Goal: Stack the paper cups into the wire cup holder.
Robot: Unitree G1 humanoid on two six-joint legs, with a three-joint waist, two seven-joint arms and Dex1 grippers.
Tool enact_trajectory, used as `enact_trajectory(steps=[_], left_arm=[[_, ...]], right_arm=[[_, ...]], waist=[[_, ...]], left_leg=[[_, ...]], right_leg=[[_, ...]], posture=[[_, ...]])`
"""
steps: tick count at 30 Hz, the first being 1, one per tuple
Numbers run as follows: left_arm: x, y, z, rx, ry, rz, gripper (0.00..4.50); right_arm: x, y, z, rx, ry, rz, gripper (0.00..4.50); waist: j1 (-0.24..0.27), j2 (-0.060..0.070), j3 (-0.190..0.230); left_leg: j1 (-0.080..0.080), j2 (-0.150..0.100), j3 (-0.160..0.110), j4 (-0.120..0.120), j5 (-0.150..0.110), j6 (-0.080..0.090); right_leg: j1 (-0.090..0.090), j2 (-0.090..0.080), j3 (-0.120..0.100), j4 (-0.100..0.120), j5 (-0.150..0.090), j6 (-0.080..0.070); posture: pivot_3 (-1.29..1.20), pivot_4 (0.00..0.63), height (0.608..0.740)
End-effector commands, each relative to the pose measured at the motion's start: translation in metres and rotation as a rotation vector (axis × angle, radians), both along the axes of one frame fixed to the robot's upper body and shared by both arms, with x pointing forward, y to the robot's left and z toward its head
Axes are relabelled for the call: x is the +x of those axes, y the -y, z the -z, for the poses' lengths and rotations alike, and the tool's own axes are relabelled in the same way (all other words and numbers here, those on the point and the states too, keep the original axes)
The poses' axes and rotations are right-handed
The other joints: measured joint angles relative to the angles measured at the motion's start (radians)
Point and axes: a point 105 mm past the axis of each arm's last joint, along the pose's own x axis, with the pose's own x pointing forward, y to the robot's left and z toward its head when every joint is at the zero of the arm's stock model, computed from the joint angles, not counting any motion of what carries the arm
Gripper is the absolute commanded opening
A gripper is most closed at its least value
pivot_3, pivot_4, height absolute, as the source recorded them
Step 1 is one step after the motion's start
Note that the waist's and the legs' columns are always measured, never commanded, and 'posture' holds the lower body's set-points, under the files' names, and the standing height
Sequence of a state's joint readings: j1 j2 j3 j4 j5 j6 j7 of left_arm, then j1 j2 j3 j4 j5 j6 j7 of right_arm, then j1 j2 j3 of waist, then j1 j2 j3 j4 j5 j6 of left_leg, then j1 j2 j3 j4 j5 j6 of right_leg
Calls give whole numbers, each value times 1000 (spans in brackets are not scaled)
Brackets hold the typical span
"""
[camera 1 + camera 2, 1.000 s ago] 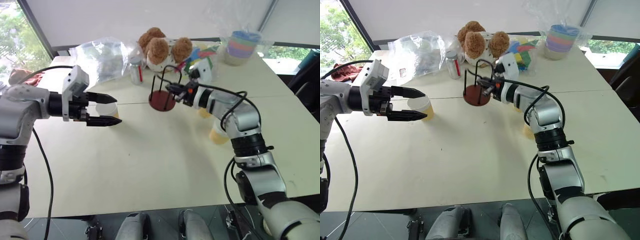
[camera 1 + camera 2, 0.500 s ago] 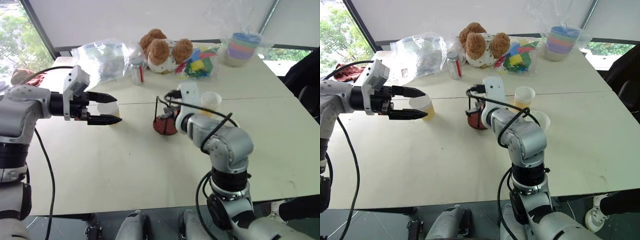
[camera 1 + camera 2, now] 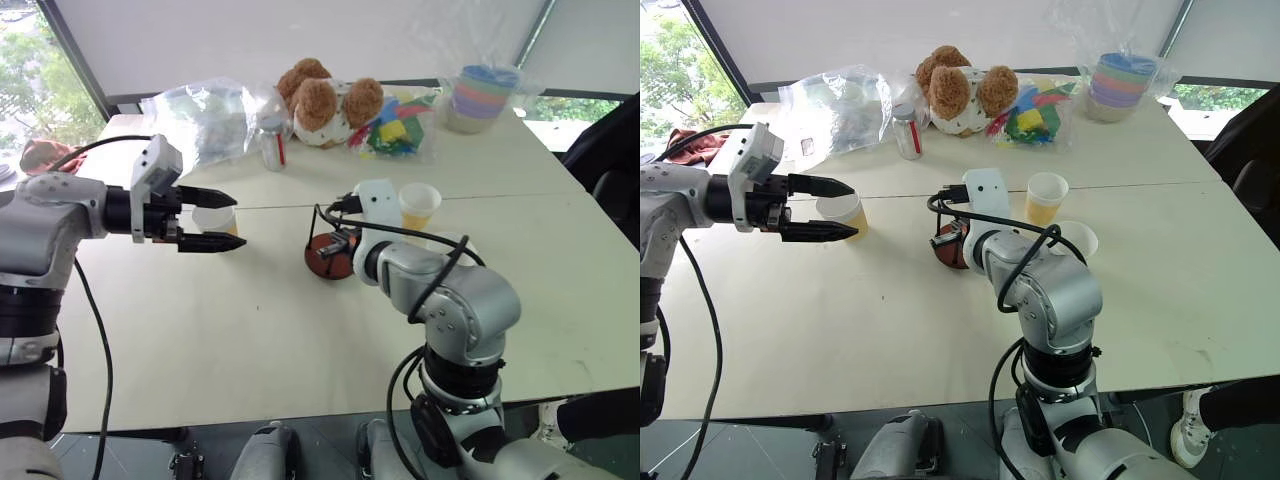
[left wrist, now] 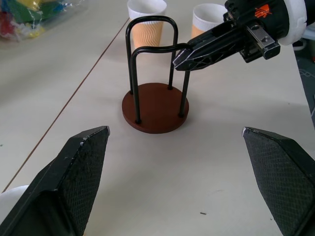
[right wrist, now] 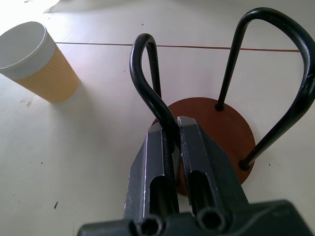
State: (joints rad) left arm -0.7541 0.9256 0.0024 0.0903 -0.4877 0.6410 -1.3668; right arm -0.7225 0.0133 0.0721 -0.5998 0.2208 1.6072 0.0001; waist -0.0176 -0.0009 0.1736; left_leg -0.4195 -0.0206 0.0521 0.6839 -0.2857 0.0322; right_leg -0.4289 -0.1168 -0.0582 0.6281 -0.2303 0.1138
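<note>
while the right gripper clamps a loop of the black wire cup holder on its reddish-brown disc base, left gripper spread wide beside it, two yellow-tan paper cups to the right of the holder

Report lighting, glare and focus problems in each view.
Left eye view: bright window at the upper left, table evenly lit. Left wrist view: the left gripper fingertips loom large and soft; wire cup holder sharp. Right wrist view: glare at the upper left; right gripper clamped on a wire loop, soft nearest the lens.
</note>
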Motion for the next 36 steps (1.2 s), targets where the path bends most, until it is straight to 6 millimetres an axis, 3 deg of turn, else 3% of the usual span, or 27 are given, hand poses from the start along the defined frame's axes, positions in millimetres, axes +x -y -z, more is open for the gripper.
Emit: enact_trajectory(steps=[1, 5, 11, 17, 20, 21, 22, 24, 31, 36], left_arm=[[0, 2, -5, 7, 28, 15, 4500], [2, 3, -4, 9, 24, 19, 4500], [4, 5, -3, 16, 23, 35, 4500], [7, 6, -2, 21, 26, 37, 4500], [7, 6, -3, 18, 30, 38, 4500], [8, 6, -3, 17, 31, 37, 4500], [8, 6, -3, 18, 32, 37, 4500], [9, 6, -2, 17, 33, 35, 4500], [12, 6, -2, 16, 36, 39, 4500], [14, 5, -5, 16, 34, 47, 4500]], right_arm=[[-9, -3, -20, -6, 94, -56, 66], [-11, -2, -24, -30, 127, -65, 66], [-18, -19, -16, 27, 69, -142, 66], [-21, -22, -3, 67, 3, -163, 66], [-22, -21, 6, 57, -26, -167, 1023], [-22, -22, 7, 57, -31, -170, 1644], [-22, -22, 7, 56, -31, -172, 1944], [-23, -22, 6, 54, -29, -183, 2964], [-33, -20, -23, 88, 69, -322, 2964], [-43, 0, -44, 109, 114, -450, 2964]], waist=[[0, 0, 0], [-2, 0, 0], [-2, 0, 0], [1, 0, 0], [-1, 0, 0], [-1, 0, 0], [-2, 0, 0], [-2, 0, 0], [1, 0, 0], [3, 0, 0]], left_leg=[[0, 0, 0, 0, 0, 0], [0, 0, 0, 0, 0, 0], [0, 0, 0, 0, 0, 0], [0, 0, 0, 0, 0, 0], [0, 0, 0, 0, 0, 0], [0, 0, 0, 0, 0, 0], [0, 0, 0, 0, 0, 0], [0, 0, 0, 0, 0, 0], [0, 0, 0, 0, 0, 0], [0, 0, 0, 0, -1, 2]], right_leg=[[0, 0, 0, 0, 0, 0], [0, 0, 0, 0, 0, 0], [0, 0, 0, 0, 0, 0], [0, 0, 0, 0, 0, 0], [0, 0, 0, 0, 0, 0], [0, 0, 0, 0, 0, 0], [0, 0, 0, 0, 0, 0], [0, 0, 0, 0, 0, 0], [0, 0, 0, 0, 0, 0], [0, 0, 0, 0, 0, 0]], posture=[[0, 150, 740], [0, 150, 740], [0, 150, 740], [0, 150, 740], [0, 150, 740], [0, 150, 740], [0, 150, 740], [0, 150, 740], [0, 150, 740], [0, 150, 740]])
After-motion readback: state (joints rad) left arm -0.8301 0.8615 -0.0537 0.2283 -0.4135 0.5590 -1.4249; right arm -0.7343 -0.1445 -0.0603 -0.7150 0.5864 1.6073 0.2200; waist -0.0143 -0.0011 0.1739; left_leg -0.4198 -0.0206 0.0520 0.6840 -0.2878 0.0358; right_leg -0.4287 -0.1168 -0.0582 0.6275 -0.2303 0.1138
